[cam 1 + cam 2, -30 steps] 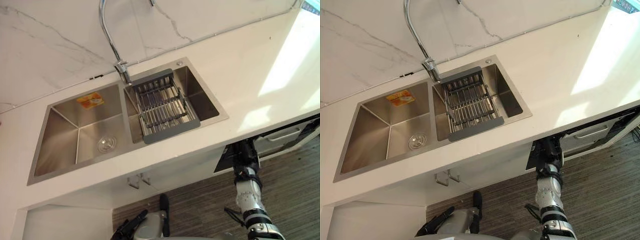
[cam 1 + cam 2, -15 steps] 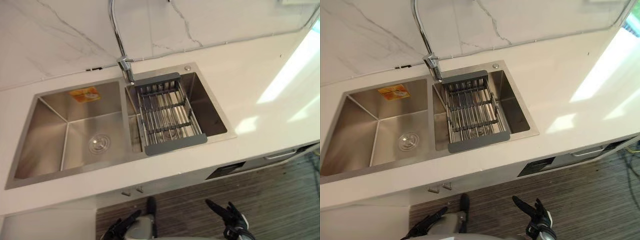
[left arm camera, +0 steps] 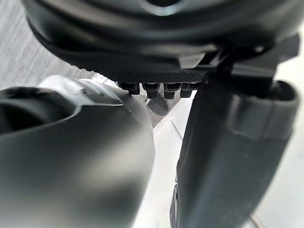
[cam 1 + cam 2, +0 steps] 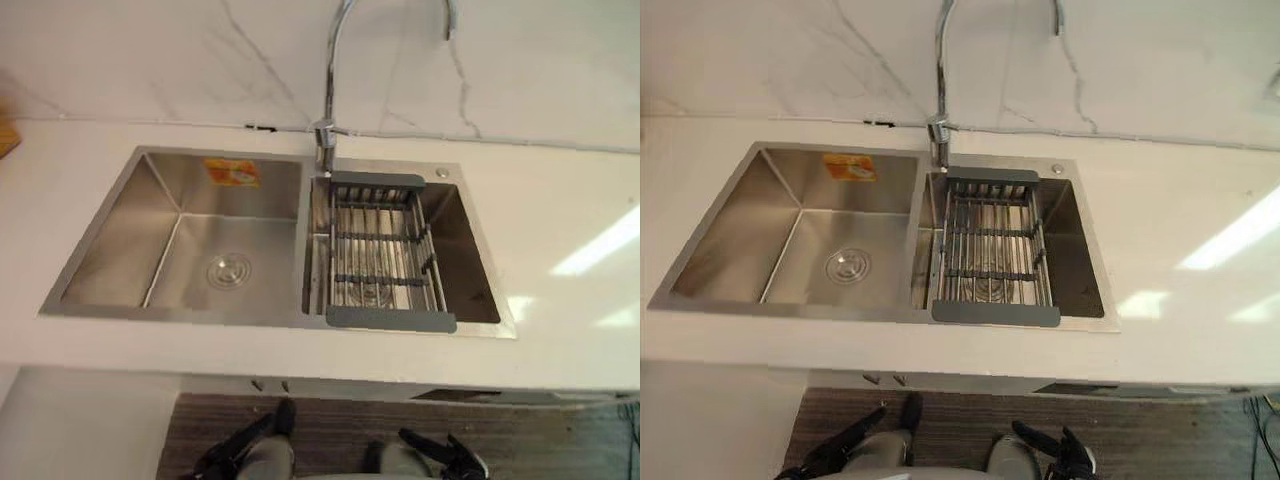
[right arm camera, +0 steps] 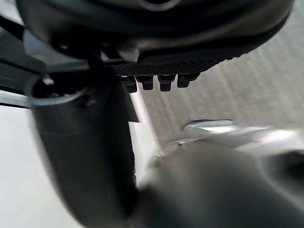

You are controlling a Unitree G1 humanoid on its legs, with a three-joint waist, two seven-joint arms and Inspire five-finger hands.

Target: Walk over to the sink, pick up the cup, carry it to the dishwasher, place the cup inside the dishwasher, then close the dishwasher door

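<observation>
My left hand (image 4: 238, 455) and right hand (image 4: 447, 462) hang with fingers loosely spread. Well past my fingertips lies the sink (image 4: 180, 235), a grey rack (image 4: 385, 262) beyond my right fingers.

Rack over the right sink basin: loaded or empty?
Empty. The rack has bare wires with nothing resting on them, and the drain of the right basin shows through them.

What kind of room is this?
Most likely a kitchen: a double stainless-steel sink set in a pale countertop, a tall curved tap behind it, and a wire draining rack across the right basin.
</observation>
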